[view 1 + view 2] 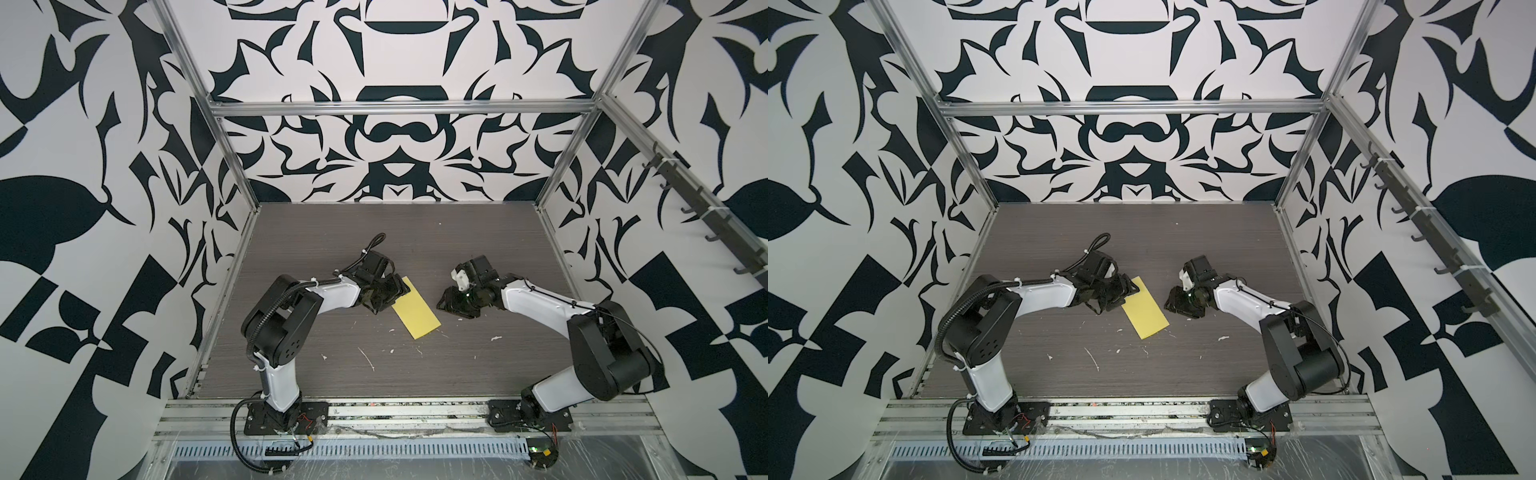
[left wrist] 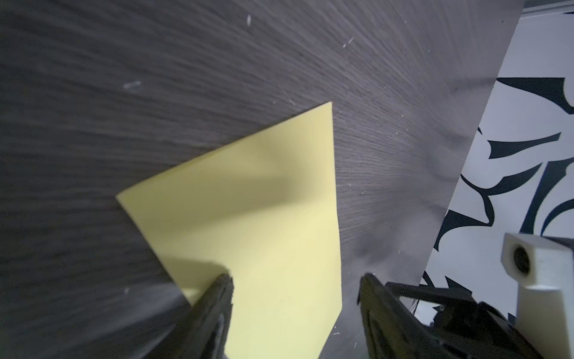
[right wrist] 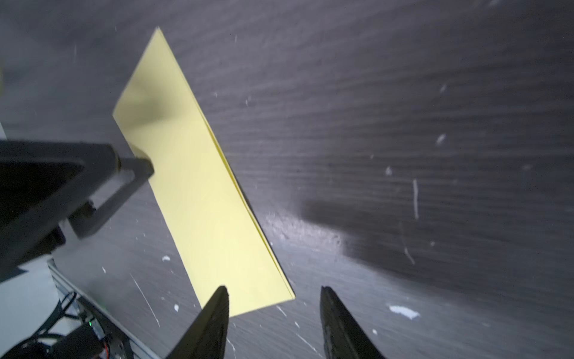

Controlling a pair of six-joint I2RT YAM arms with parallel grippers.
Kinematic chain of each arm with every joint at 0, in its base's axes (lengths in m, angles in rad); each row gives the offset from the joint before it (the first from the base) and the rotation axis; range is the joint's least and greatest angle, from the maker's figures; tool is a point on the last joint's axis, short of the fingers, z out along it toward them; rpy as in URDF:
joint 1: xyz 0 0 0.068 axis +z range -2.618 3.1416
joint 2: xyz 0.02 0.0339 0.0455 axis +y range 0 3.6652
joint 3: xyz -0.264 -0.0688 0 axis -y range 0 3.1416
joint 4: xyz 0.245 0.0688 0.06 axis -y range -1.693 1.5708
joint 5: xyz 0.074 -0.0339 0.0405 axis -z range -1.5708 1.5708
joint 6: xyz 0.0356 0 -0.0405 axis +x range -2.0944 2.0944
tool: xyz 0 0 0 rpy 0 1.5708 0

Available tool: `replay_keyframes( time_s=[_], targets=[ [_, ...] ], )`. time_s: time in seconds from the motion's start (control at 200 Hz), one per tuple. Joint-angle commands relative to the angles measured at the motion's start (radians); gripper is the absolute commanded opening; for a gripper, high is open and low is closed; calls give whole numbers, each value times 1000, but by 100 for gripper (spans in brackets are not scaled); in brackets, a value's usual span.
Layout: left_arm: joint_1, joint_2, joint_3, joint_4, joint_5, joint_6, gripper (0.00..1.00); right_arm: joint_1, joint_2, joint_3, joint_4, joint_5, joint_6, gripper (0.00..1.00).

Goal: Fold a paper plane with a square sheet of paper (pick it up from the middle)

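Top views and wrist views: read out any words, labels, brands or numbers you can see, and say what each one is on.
No readable text anywhere.
The square sheet of paper is plain yellow.
The walls carry only black-and-white shapes, not letters.
Nothing legible shows on the left arm, the right arm or the table.

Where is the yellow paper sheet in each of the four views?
Top view: yellow paper sheet just below centre, beside left gripper.
Top view: sheet just below centre.
Left wrist: sheet beyond the left fingers.
Right wrist: sheet beyond the right fingers.
Shared landmark: left gripper at the sheet's edge.
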Motion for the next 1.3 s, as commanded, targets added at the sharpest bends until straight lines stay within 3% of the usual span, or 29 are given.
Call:
replay_keyframes(
  time_s=[0.0, 0.565, 0.965, 1.295],
  targets=[
    [1, 28, 21, -66, -15, 25, 68, -2, -5, -20, -10, -81, -52, 52],
    [1, 30, 19, -80, -27, 36, 68, -1, 54, -46, 28, -174, -35, 48],
    [1, 36, 20, -80, -28, 38, 68, -2, 99, -52, 120, -244, -6, 35],
    [1, 39, 25, -85, -27, 43, 68, -2, 72, -53, 112, -205, 6, 26]
  ],
)
